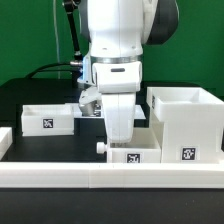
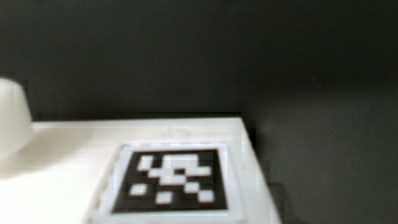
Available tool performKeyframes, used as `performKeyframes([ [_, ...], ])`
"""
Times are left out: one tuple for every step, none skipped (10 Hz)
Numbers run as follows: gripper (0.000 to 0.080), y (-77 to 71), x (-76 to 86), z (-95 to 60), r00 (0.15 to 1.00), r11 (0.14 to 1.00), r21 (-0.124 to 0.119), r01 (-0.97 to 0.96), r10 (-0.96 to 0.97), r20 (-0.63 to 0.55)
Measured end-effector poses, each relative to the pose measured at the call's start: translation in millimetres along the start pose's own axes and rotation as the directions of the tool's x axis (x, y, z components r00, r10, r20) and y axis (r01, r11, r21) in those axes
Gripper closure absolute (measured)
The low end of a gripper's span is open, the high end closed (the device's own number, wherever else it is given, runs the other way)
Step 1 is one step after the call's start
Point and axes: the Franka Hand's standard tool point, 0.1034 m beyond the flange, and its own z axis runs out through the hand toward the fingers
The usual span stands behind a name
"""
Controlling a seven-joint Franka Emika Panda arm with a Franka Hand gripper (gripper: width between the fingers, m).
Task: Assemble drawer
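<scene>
The tall white box casing (image 1: pixel 185 120) stands at the exterior view's right, with a tag low on its front. One shallow tray (image 1: pixel 48 117) lies at the left. A second tray (image 1: pixel 138 155), with a knob (image 1: pixel 101 147) on its left side, lies just in front of the arm beside the casing. My gripper (image 1: pixel 122 143) reaches straight down onto this tray. Its fingertips are hidden by the hand and the tray wall. The wrist view shows a white tagged face (image 2: pixel 175 180) very close and blurred, with no fingers in sight.
A long low white border rail (image 1: pixel 110 178) runs along the front, with another white piece at the far left (image 1: pixel 5 140). Black table surface (image 2: pixel 214 60) fills the rest of the wrist view. A white rounded shape (image 2: pixel 9 120) sits at that view's edge.
</scene>
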Motion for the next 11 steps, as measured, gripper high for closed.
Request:
performKeyframes([
  [0.0757, -0.1, 1.7, 0.1, 1.0, 1.0, 0.0, 0.006, -0.006, 0.0],
  [0.0757, -0.1, 2.5, 0.1, 1.0, 1.0, 0.0, 0.008, -0.008, 0.001],
  [0.0757, -0.2, 2.8, 0.2, 1.0, 1.0, 0.0, 0.01, -0.01, 0.001],
  [0.0757, -0.1, 2.5, 0.2, 1.0, 1.0, 0.0, 0.011, -0.011, 0.002],
  [0.0757, 0.0, 1.2, 0.1, 1.0, 1.0, 0.0, 0.007, -0.007, 0.002],
  [0.0757, -0.1, 0.9, 0.1, 1.0, 1.0, 0.0, 0.006, -0.006, 0.002],
  [0.0757, 0.0, 0.8, 0.1, 1.0, 1.0, 0.0, 0.006, -0.006, 0.002],
  [0.0757, 0.4, 0.9, 0.2, 1.0, 1.0, -0.009, 0.006, -0.006, 0.0],
  [0.0757, 0.5, 1.1, 0.2, 1.0, 1.0, -0.011, 0.009, -0.009, 0.001],
  [0.0757, 0.0, 1.4, 0.3, 1.0, 1.0, -0.017, 0.018, -0.018, 0.003],
  [0.0757, -0.1, 1.5, 0.4, 1.0, 1.0, -0.017, 0.021, -0.02, 0.004],
])
